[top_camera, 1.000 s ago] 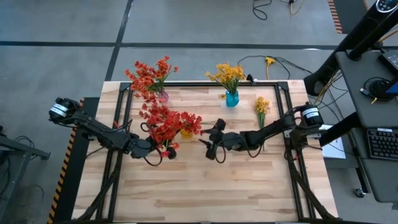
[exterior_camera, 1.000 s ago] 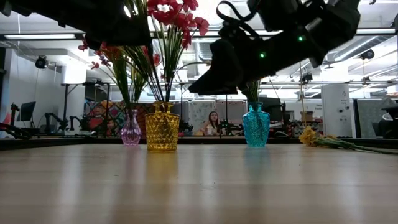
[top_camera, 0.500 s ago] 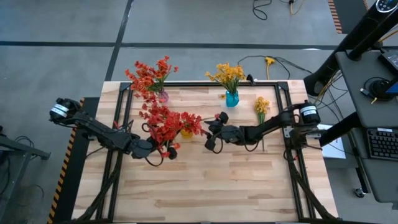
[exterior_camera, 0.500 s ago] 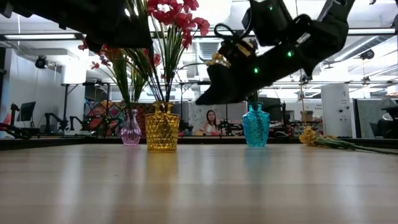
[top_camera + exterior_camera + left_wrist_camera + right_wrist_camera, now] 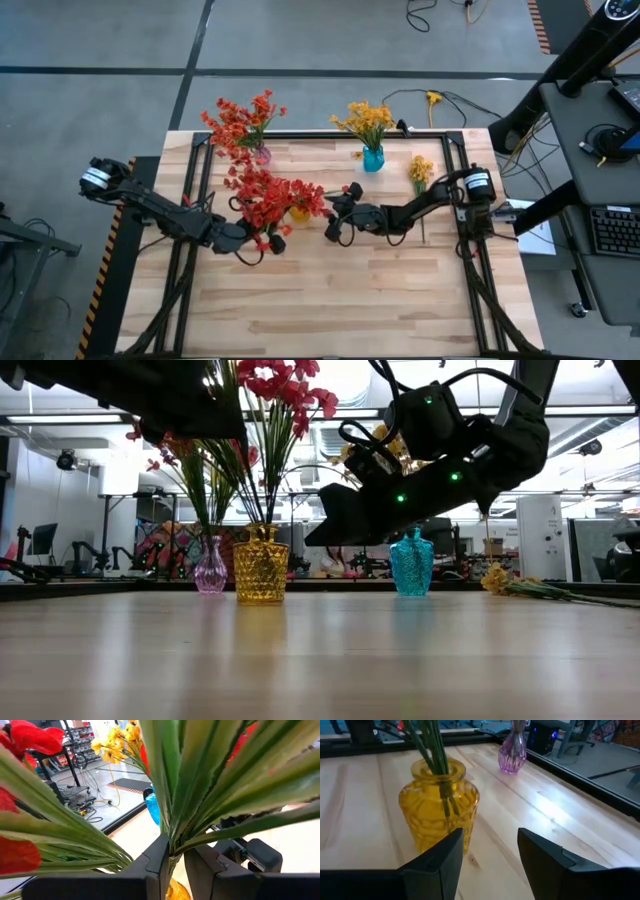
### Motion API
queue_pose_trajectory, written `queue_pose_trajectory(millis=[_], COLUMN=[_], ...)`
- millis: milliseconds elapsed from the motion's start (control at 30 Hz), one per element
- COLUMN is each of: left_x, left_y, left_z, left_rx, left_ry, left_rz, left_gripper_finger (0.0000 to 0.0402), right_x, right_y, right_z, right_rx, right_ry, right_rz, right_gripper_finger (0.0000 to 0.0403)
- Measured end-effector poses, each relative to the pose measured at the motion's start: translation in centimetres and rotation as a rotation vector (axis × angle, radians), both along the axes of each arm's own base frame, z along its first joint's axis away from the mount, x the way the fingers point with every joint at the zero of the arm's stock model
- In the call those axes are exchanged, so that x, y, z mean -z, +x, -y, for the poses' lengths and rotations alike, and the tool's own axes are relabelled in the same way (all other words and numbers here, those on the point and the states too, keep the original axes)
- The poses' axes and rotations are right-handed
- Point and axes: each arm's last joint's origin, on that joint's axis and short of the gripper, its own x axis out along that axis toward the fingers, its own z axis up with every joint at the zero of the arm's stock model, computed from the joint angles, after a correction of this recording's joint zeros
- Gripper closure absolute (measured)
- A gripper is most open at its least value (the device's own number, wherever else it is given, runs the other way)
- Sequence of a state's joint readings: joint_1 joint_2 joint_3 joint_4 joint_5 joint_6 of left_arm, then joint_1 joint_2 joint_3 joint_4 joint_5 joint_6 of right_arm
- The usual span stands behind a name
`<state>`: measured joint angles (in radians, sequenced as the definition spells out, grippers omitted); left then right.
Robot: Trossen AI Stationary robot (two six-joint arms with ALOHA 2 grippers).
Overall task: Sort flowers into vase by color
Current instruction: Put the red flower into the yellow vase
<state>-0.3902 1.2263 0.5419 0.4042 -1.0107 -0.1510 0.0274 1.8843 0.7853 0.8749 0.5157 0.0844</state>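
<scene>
Clearly, the fingers of the left gripper [image 5: 172,862] are seen pressed together on a bundle of green stems [image 5: 175,785], just above the mouth of the yellow vase [image 5: 439,812]. Red-orange blossoms [image 5: 268,197] are carried on those stems, which fan upward and outward past the jaws. Beyond the clamped stems, the blue vase [image 5: 153,806] with its yellow flowers [image 5: 116,742] is visible farther off.

The fingers of the right gripper [image 5: 487,857] are held apart with nothing between them, and the yellow vase is found ahead and to the left of the gap, close to the fingertips but not touched. Green stems are seen standing in that vase. Farther past it, near the table's edge, a small pink vase [image 5: 512,753] is placed; more red-orange flowers [image 5: 238,122] are held in it.

From above, the two grippers are shown on opposite sides of the yellow vase, the left one [image 5: 262,243] just beside the red cluster and the right one [image 5: 338,215] on the other side. Well behind the right arm, a loose sprig of yellow flowers [image 5: 420,172] is left lying flat on the wooden table [image 5: 330,300], apart from the blue vase.
</scene>
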Motion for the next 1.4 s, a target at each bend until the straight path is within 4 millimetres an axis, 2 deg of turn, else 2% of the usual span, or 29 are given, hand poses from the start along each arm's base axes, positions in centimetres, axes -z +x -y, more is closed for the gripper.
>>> queue_pose_trajectory(millis=[300, 1400], left_x=[0.8, 3.1], left_y=[0.5, 1.8], left_z=[-0.3, -0.4], left_rx=[-0.025, -0.064], left_ry=[-0.021, -0.061], left_rz=[-0.007, -0.024], left_gripper_finger=[0.0362, 0.0362], right_x=[-0.5, -0.4], right_y=[0.5, 0.5], right_z=[0.7, 0.5], right_rx=[-0.012, -0.041], right_ry=[-0.034, -0.003], right_rz=[-0.003, 0.001], right_gripper_finger=[0.0229, 0.0239])
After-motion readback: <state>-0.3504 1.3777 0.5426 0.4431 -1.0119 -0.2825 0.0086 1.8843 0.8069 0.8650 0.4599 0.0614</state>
